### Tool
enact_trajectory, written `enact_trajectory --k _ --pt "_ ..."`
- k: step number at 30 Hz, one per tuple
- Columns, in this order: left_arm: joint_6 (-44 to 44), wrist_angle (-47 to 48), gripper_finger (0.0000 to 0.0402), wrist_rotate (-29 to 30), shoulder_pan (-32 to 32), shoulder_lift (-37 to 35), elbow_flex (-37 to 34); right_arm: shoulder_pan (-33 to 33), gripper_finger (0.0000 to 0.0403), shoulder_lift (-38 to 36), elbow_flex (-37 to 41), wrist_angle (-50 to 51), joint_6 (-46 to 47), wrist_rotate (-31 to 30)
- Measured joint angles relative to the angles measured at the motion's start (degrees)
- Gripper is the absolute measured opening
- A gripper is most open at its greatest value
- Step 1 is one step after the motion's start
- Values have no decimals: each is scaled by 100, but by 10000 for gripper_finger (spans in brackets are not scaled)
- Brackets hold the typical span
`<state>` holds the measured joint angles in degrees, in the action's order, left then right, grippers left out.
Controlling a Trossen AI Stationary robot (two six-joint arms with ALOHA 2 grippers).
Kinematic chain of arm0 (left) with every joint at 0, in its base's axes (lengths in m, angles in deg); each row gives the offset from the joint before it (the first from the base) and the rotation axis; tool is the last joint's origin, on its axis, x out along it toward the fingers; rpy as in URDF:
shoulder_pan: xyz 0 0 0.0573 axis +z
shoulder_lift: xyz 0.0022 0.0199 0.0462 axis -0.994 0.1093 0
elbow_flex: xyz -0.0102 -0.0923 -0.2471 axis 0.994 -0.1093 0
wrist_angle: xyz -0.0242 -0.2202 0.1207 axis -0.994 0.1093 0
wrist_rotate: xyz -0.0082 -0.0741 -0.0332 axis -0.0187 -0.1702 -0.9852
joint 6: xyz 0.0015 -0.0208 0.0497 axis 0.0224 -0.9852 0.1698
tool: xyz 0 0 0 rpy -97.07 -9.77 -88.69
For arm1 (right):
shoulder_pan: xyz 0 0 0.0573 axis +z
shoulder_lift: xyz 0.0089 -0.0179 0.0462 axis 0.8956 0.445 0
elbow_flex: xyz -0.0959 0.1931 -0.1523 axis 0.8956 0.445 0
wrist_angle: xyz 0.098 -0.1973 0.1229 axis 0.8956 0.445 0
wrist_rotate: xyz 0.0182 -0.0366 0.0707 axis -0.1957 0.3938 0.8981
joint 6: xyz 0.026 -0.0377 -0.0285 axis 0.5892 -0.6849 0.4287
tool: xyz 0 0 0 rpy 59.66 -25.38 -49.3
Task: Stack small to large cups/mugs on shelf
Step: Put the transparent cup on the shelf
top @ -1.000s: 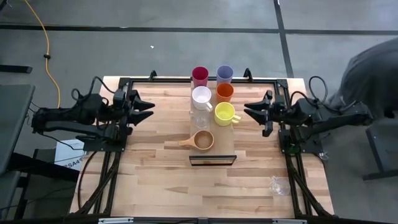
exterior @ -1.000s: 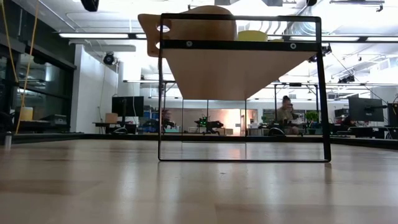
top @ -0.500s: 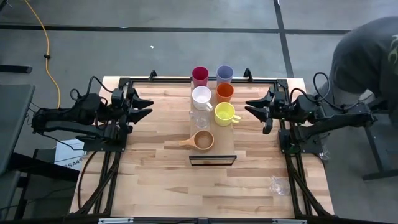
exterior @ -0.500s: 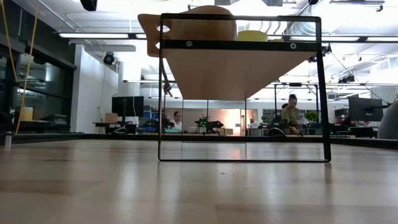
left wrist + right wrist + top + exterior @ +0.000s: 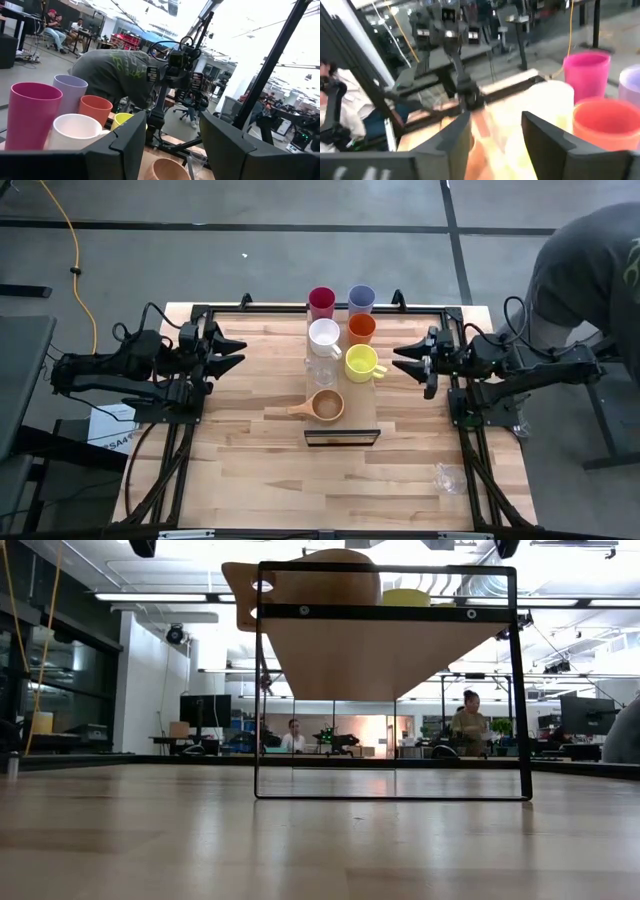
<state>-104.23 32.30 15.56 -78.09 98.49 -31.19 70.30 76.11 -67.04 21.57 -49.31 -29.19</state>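
Right pincer (image 5: pixel 398 358): spread open, empty, beside yellow mug (image 5: pixel 361 362); approach level.
Left pincer (image 5: pixel 238 351): open, waiting near tabletop's left edge.

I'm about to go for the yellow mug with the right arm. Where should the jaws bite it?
Probably the rim, from above. The yellow mug stands upright, mouth open upward, its handle pointing toward the right gripper, whose jaws are open. The orange tumbler and white mug crowd it, so pinch the rim wall on the handle side, one jaw inside.
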Motion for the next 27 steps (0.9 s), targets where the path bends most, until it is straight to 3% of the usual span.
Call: enact_trajectory --k 4,8,11,14,18,22,27 --pt "2 2 175 37 0 0 0 0 198 114 -388 1013 467 317" --pt "1 9 175 44 0 0 2 135 214 617 -1167 3021 1367 1396" --pt "1 13 175 53 0 0 2 616 215 1099 -1442 4348 2250 2477" --pt "0 15 175 53 0 0 2 1492 215 1455 -1290 5013 3090 3028" --pt "0 15 175 55 0 0 2 2865 215 1739 -900 5067 4257 3091" --pt "0 15 175 55 0 0 2 4053 215 1974 -705 5073 5581 2689" --pt "9 20 175 196 -2 0 2 4887 215 2350 -557 5067 6674 2296"
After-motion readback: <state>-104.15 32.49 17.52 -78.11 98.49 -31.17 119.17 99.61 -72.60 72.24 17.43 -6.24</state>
